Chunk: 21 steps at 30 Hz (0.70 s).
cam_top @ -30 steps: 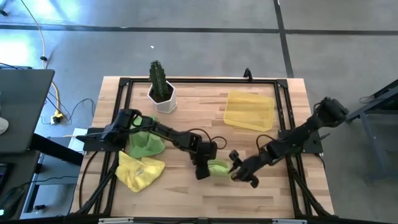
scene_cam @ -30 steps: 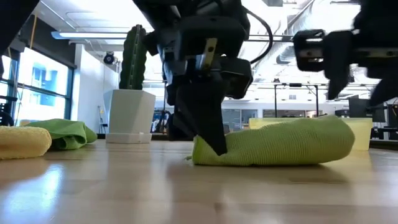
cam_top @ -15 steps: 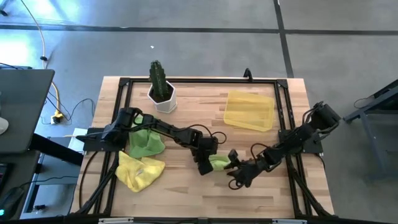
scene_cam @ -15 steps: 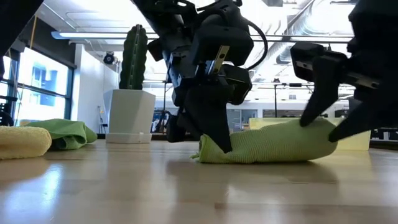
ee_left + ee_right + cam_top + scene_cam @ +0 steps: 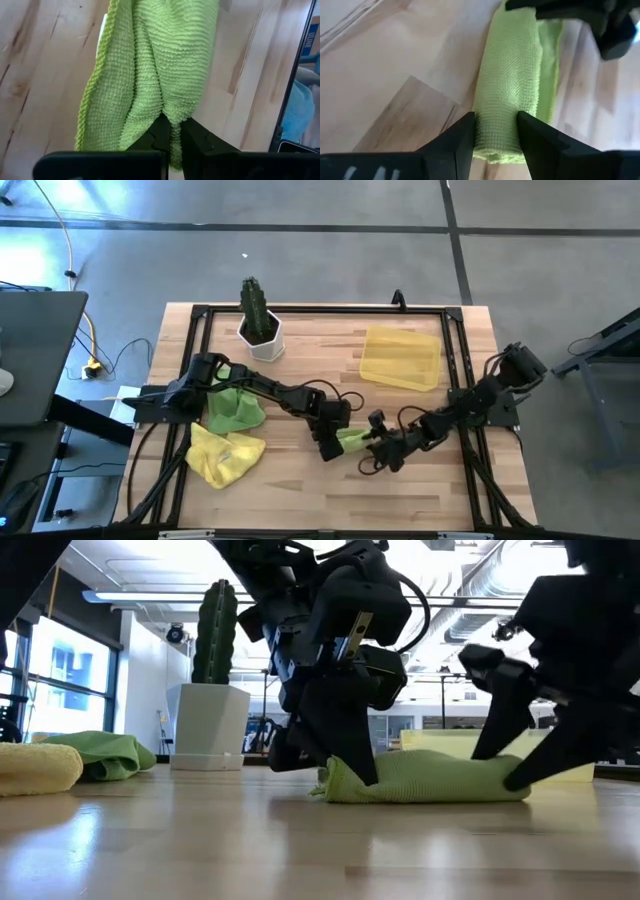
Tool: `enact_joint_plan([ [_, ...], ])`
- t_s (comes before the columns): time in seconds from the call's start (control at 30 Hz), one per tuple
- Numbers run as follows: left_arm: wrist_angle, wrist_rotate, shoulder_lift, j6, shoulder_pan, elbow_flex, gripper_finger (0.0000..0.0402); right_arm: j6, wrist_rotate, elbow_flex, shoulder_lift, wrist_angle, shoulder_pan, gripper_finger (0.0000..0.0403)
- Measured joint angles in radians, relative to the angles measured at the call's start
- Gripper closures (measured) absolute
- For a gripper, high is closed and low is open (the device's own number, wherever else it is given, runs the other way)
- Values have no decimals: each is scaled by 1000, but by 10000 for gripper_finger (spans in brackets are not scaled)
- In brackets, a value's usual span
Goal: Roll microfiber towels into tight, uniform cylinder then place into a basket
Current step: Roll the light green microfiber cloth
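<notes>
Two grippers on one rolled green towel [image 5: 352, 442], out in the middle of the table [image 5: 300, 490] toward its front edge.

Left gripper [image 5: 172, 131] has its fingers pressed together, pinching a fold at one end; right gripper [image 5: 496, 131] straddles the other end, fingers half spread against the roll's sides. I'd say the left should let go now and the right close on its end, with the towel kept on the table for more work before it goes to the basket [image 5: 402, 358] near the back right corner. Spare green towel [image 5: 234, 410] and yellow towel [image 5: 226, 456] wait by the left edge.
</notes>
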Motion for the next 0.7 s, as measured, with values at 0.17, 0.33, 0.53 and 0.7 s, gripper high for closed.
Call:
enact_joint_plan([
  [0.17, 2, -3, 0, 15, 0, 0, 380, 46, -70, 2, -1, -17, -35, 260],
  [0.33, 4, -7, -5, 23, -3, 0, 356, 167, -137, 3, -2, -40, -81, 253],
  [0.53, -4, -26, -50, 83, -2, -2, 335, 258, -154, 5, -5, -89, -114, 292],
  [0.7, -67, -101, -108, 140, -9, -1, 327, 299, -180, 4, -5, -94, -115, 357],
])
